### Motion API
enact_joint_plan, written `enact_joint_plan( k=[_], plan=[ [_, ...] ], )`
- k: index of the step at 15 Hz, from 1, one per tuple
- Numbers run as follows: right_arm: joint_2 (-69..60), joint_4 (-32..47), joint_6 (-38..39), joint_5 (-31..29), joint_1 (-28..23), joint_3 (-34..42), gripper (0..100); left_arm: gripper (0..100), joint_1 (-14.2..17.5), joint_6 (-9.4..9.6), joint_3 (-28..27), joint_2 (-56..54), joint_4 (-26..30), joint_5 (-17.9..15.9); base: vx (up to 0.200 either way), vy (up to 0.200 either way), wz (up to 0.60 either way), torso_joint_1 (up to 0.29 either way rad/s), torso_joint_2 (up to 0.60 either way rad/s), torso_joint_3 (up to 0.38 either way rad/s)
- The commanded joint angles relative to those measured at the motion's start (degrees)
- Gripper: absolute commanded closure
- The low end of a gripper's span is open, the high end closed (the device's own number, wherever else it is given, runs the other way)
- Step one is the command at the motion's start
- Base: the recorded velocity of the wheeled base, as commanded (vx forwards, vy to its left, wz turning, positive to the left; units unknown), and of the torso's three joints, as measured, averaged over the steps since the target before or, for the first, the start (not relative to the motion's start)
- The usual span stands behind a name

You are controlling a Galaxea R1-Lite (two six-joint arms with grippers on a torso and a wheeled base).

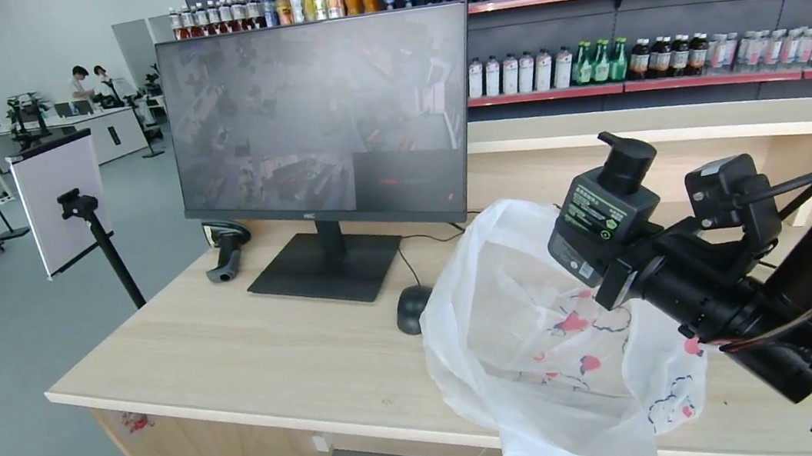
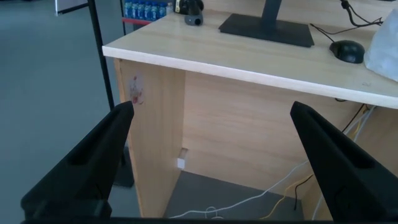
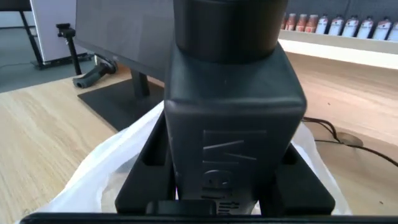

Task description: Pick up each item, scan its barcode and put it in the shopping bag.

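Note:
A dark grey bottle (image 1: 601, 218) with a black cap and a green-printed label is held tilted above the mouth of the white shopping bag (image 1: 544, 343). My right gripper (image 1: 616, 276) is shut on the bottle's lower end. In the right wrist view the bottle (image 3: 233, 118) stands between the two fingers (image 3: 146, 180), with the bag (image 3: 102, 177) below it. A black handheld scanner (image 1: 227, 250) lies on the table at the monitor's left. My left gripper (image 2: 211, 168) hangs open and empty in front of the desk, higher than the tabletop.
A monitor (image 1: 318, 115) on a flat stand occupies the back of the wooden table (image 1: 235, 350), with a black mouse (image 1: 412, 308) beside the bag. Shelves of drink bottles (image 1: 633, 60) line the rear wall. A tripod with a white board (image 1: 58, 201) stands left of the desk.

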Motion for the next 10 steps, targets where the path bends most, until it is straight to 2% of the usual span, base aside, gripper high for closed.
enact_joint_plan(
  k=[1, 5, 10],
  plan=[
    [2.2, -0.1, 0.1, 0.1, 0.8, -0.7, 100, 0, 0.0, 0.01, 0.0, 0.0, 0.0, 0.0, 0.0, 0.0, 0.0, 0.0, 0.0, 0.0],
    [6.1, -0.1, 0.4, 0.0, 6.0, -2.7, 100, 0, 0.0, 0.01, 0.0, 0.0, 0.0, 0.0, 0.0, 0.0, 0.0, 0.0, 0.0, 0.0],
    [10.8, -0.1, 1.0, 0.1, 5.9, -4.0, 100, 0, 0.0, 0.01, 0.0, 0.0, 0.0, 0.0, 0.0, 0.0, 0.0, 0.0, 0.0, 0.0]
  ],
)
